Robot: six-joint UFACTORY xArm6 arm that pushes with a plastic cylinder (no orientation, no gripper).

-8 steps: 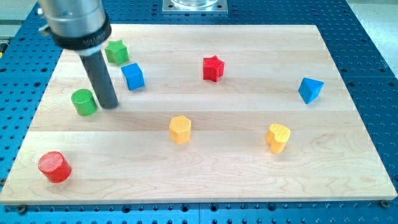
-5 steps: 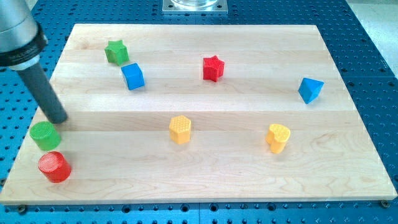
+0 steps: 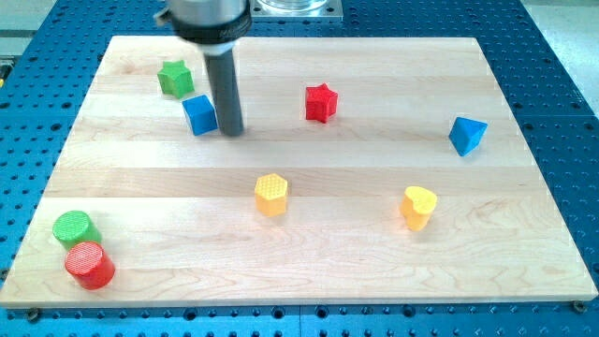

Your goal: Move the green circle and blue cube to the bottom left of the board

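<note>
The green circle (image 3: pixel 74 227) lies near the board's bottom left corner, touching the red circle (image 3: pixel 90 265) just below it. The blue cube (image 3: pixel 199 114) sits in the upper left part of the board. My tip (image 3: pixel 231 131) rests on the board right beside the blue cube, on its right side, touching or nearly touching it. The dark rod rises from there to the view's top.
A green star (image 3: pixel 174 78) lies up-left of the blue cube. A red star (image 3: pixel 320 102) is right of my tip. A yellow hexagon (image 3: pixel 271 195) lies below and left of the red star; a yellow heart (image 3: pixel 418 207) and a blue triangular block (image 3: pixel 466 136) lie further right.
The green circle was pushed from the mid-left down to the bottom left against the red circle, which shifted slightly. My tip then moved up and right to the blue cube's right side.
</note>
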